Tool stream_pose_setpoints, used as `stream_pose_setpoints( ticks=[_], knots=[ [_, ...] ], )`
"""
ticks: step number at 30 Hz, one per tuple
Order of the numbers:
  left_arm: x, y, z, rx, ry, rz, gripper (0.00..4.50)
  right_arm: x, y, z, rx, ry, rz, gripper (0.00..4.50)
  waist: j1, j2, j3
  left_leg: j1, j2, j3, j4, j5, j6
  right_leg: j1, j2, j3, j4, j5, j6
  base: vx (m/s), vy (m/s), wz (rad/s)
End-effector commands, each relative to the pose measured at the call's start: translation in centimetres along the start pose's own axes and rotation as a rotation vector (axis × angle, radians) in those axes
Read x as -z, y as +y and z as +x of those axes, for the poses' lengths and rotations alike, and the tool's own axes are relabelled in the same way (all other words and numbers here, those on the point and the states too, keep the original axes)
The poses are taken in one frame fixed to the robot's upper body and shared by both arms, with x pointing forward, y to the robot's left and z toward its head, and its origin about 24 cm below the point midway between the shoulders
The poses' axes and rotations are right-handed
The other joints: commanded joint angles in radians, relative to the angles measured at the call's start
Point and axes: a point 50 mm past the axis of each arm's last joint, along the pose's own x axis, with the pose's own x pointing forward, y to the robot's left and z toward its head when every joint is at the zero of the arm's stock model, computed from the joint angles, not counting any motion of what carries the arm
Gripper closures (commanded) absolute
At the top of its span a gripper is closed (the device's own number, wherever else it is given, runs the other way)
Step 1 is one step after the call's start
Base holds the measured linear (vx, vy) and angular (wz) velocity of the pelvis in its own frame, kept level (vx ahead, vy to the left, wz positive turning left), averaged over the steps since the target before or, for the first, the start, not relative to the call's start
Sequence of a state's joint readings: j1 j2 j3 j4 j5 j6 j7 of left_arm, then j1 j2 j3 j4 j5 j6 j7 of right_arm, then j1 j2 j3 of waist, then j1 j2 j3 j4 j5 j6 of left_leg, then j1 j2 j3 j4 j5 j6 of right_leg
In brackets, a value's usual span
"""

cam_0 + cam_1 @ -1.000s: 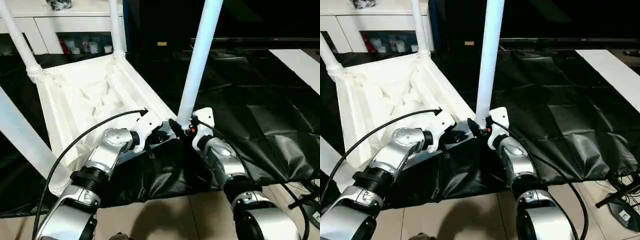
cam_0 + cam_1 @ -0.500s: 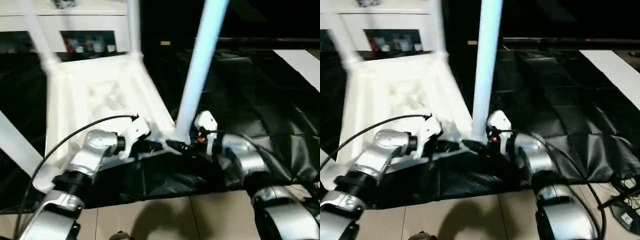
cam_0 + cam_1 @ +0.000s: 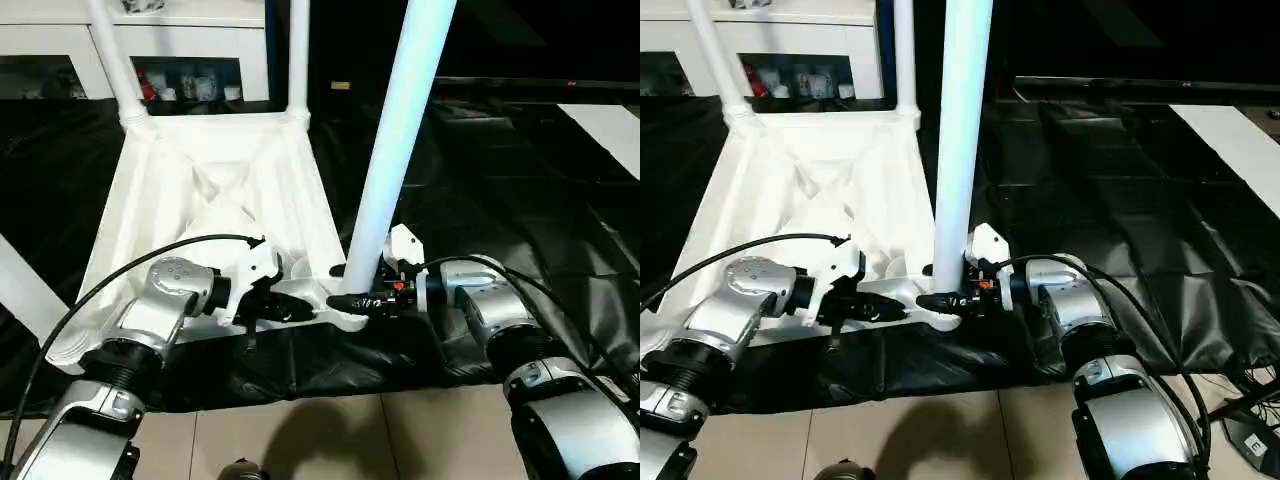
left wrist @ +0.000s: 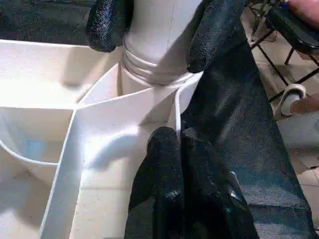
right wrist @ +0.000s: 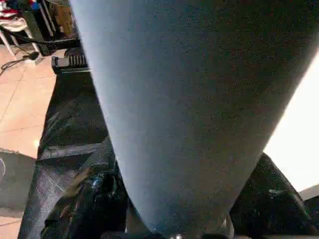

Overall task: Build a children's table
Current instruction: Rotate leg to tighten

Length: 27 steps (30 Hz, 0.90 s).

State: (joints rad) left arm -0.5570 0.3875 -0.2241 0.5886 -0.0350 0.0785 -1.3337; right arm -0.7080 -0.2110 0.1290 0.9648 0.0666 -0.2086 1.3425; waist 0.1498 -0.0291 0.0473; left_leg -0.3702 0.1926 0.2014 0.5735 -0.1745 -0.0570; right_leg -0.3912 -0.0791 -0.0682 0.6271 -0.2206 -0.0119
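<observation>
The children's table (image 3: 215, 190) lies upside down on a black-covered work table (image 3: 520, 200), legs pointing up. The right gripper (image 4: 149, 30) straddles the base of the near right leg (image 3: 395, 150), one finger on each side. The left gripper (image 4: 172, 144) has its fingers pressed together, pinching the corner rib.
</observation>
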Motion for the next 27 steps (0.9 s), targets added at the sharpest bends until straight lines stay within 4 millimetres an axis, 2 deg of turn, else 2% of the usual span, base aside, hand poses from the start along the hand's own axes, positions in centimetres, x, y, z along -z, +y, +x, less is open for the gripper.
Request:
stream_pose_setpoints(
  ticks=[1,2,11,12,16,17,19,20,21,22,23,24,25,26,27],
  knots=[
    [-0.3,-0.2,0.5,0.039,-0.006,0.015,4.50,0.7,0.5,0.5,-0.063,0.052,0.019,2.26,-0.001,-0.001,-0.060,0.016,0.056,-0.021,-0.057,-0.139,0.075,0.042,-0.082,0.049,-0.059,-0.024,-0.269,0.000,0.000,0.00],
    [-0.3,-0.2,0.6,0.040,-0.007,0.014,4.50,0.7,0.5,0.5,-0.064,0.054,0.022,2.29,-0.001,0.002,-0.060,0.017,0.055,-0.021,-0.057,-0.142,0.073,0.041,-0.082,0.049,-0.060,-0.025,-0.268,0.000,0.000,0.00],
    [-0.2,-0.1,0.7,0.025,-0.005,-0.001,4.50,1.3,1.0,0.8,-0.083,0.055,0.048,2.51,-0.001,0.002,-0.062,0.017,0.055,-0.021,-0.055,-0.135,0.074,0.043,-0.080,0.049,-0.057,0.000,-0.275,0.000,0.000,0.00],
    [-0.2,0.0,0.8,0.012,0.000,-0.005,4.50,1.4,1.1,0.9,-0.076,0.041,0.072,2.51,-0.001,0.005,-0.062,0.018,0.055,-0.021,-0.055,-0.136,0.074,0.042,-0.080,0.049,-0.057,0.001,-0.276,0.000,0.000,0.00],
    [-0.2,0.6,1.5,-0.070,0.023,-0.016,4.50,2.1,1.2,1.5,0.007,0.008,0.146,2.51,-0.001,0.002,-0.060,0.018,0.056,-0.022,-0.058,-0.155,0.068,0.042,-0.080,0.049,-0.061,-0.030,-0.270,0.000,0.000,0.00],
    [-0.3,0.8,1.9,-0.109,0.024,-0.030,4.50,2.3,1.2,1.8,0.053,-0.009,0.164,2.51,-0.001,0.005,-0.054,0.022,0.058,-0.023,-0.063,-0.187,0.055,0.038,-0.081,0.051,-0.069,-0.082,-0.262,0.000,0.000,0.00],
    [-1.0,1.2,3.5,-0.189,-0.003,-0.068,4.50,3.0,0.9,2.9,0.252,-0.037,0.220,2.51,-0.008,0.005,-0.043,0.031,0.059,-0.027,-0.077,-0.295,-0.003,0.032,-0.088,0.056,-0.089,-0.261,-0.226,0.000,0.000,0.00],
    [-1.0,1.2,3.5,-0.189,-0.003,-0.068,4.50,3.0,0.9,2.9,0.252,-0.037,0.220,2.51,-0.012,0.005,-0.040,0.034,0.058,-0.032,-0.081,-0.328,-0.019,0.031,-0.091,0.056,-0.093,-0.317,-0.214,0.000,0.000,0.00],
    [-1.5,1.3,4.5,-0.224,-0.017,-0.086,4.50,3.1,0.7,3.6,0.352,-0.058,0.258,2.51,-0.018,0.008,-0.038,0.038,0.056,-0.039,-0.084,-0.381,-0.042,0.031,-0.095,0.055,-0.102,-0.422,-0.187,0.000,0.000,0.00],
    [-1.8,1.4,5.1,-0.244,-0.027,-0.098,4.50,3.0,0.6,4.1,0.407,-0.077,0.281,2.52,-0.022,0.004,-0.036,0.041,0.056,-0.041,-0.085,-0.401,-0.048,0.030,-0.097,0.055,-0.108,-0.457,-0.173,0.000,0.000,0.00],
    [-1.9,1.4,5.5,-0.255,-0.034,-0.106,4.50,3.0,0.5,4.4,0.442,-0.089,0.295,2.52,-0.025,0.004,-0.039,0.042,0.055,-0.044,-0.086,-0.410,-0.051,0.030,-0.099,0.057,-0.113,-0.486,-0.155,0.000,0.000,0.00],
    [-2.2,1.4,6.1,-0.278,-0.045,-0.119,4.50,2.7,0.4,5.1,0.483,-0.107,0.314,2.52,-0.027,0.010,-0.041,0.043,0.054,-0.045,-0.085,-0.406,-0.048,0.028,-0.100,0.058,-0.115,-0.482,-0.150,0.000,0.000,0.00],
    [-2.4,1.4,6.4,-0.285,-0.050,-0.126,4.50,2.6,0.4,5.4,0.503,-0.111,0.321,2.52,-0.034,0.005,-0.041,0.036,0.054,-0.045,-0.087,-0.392,-0.044,0.030,-0.095,0.058,-0.115,-0.455,-0.150,0.000,0.000,0.00],
    [-2.6,1.4,6.9,-0.299,-0.055,-0.134,4.50,2.4,0.3,5.9,0.541,-0.116,0.334,2.52,-0.035,0.012,-0.042,0.036,0.053,-0.046,-0.087,-0.390,-0.045,0.030,-0.094,0.057,-0.114,-0.443,-0.151,0.000,0.000,0.00],
    [-2.8,1.4,7.4,-0.316,-0.059,-0.138,4.50,2.2,0.2,6.5,0.573,-0.124,0.346,2.52,-0.039,0.008,-0.043,0.040,0.052,-0.042,-0.085,-0.391,-0.040,0.026,-0.092,0.058,-0.115,-0.422,-0.157,0.000,0.000,0.00]
  ],
)
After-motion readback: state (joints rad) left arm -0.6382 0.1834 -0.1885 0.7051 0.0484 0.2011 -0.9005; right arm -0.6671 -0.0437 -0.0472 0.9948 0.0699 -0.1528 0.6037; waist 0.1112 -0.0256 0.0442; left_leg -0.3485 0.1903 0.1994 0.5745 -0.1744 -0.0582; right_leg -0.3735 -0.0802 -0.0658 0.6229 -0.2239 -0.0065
